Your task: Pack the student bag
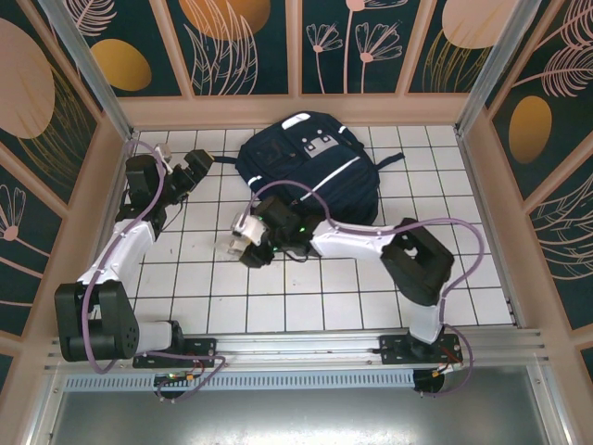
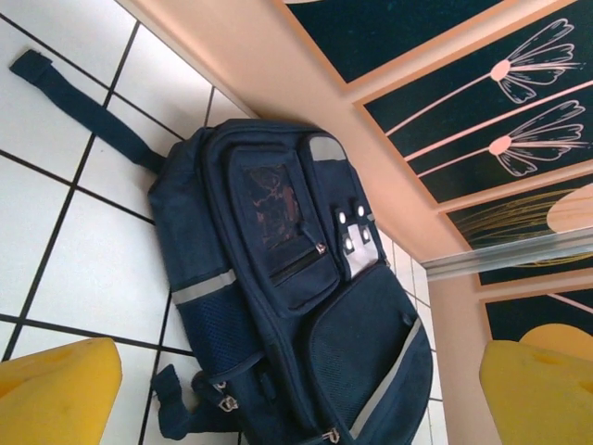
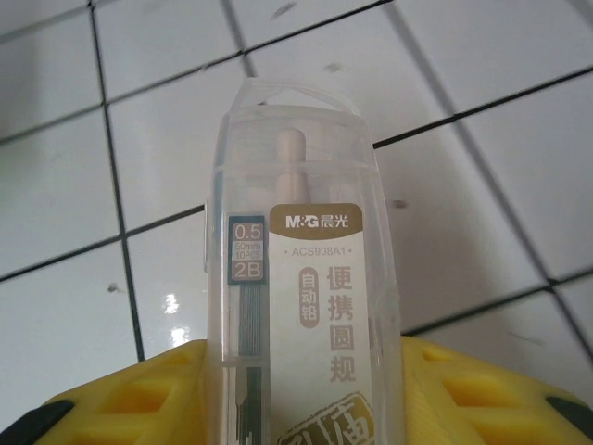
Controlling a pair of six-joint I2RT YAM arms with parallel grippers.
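Navy fabric at twelve o'clock on the white tiled table (image 1: 371,287): student bag (image 1: 310,171), lying on its back near the far wall, front face up, grey patch (image 1: 324,144) and white stripes showing. Dark strap (image 1: 387,159) trailing out toward three o'clock. Seen from the left wrist, front pocket zips drawn closed. Main compartment's state hard to read, contents hidden.

Just off the bag at nine o'clock: left gripper (image 1: 199,169), jaws spread wide. Yellow left fingers (image 2: 56,389) well apart at the two lower corners of the wrist view, nothing between them, aimed at the bag's front.

At seven o'clock from the bag, near its lower edge but apart from it: right gripper (image 1: 239,243), jaws pinching a clear plastic case (image 3: 301,232) by its lower end. Free end of the case pointing toward nine o'clock in the top view, over bare tiles. Lifted off the tiles.

Inside the case:
- a pale beige rod (image 3: 292,167) near the top
- a slim tube of leads (image 3: 243,306) down the left side, tagged 0.5 and 2B
- a printed card (image 3: 324,306) with the M&G brand and Chinese lettering

Rest of the contents hidden behind the card and the yellow right fingers (image 3: 482,389). Case outside the bag.
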